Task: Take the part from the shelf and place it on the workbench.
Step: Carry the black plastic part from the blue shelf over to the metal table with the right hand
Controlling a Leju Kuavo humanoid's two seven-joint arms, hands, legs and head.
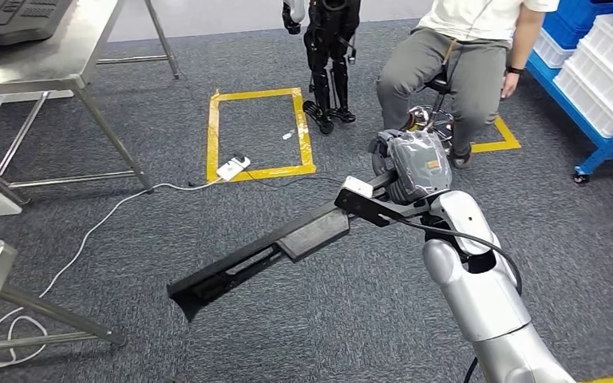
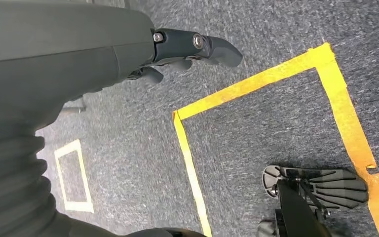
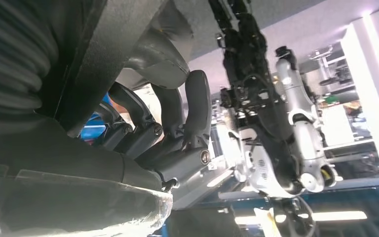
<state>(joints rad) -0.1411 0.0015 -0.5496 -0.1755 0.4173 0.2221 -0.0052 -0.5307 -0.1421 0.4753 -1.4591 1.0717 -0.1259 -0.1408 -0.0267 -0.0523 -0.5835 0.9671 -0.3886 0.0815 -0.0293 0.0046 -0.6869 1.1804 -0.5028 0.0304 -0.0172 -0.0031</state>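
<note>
Robotics lab or workshop: grey carpet floor [image 1: 351, 319] with yellow tape squares [image 1: 259, 134] at 12 o'clock, steel workbench [image 1: 44, 64] at 10, blue rack of white bins [image 1: 607, 72] at 2, second humanoid robot [image 1: 329, 56] standing at 12.

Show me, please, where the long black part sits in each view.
Head view: the long black part slants across the centre, held by the right robot hand.
Right wrist view: it crosses beside the fingers.
Left wrist view: not in it.
Shared landmark: the black humanoid.
</note>
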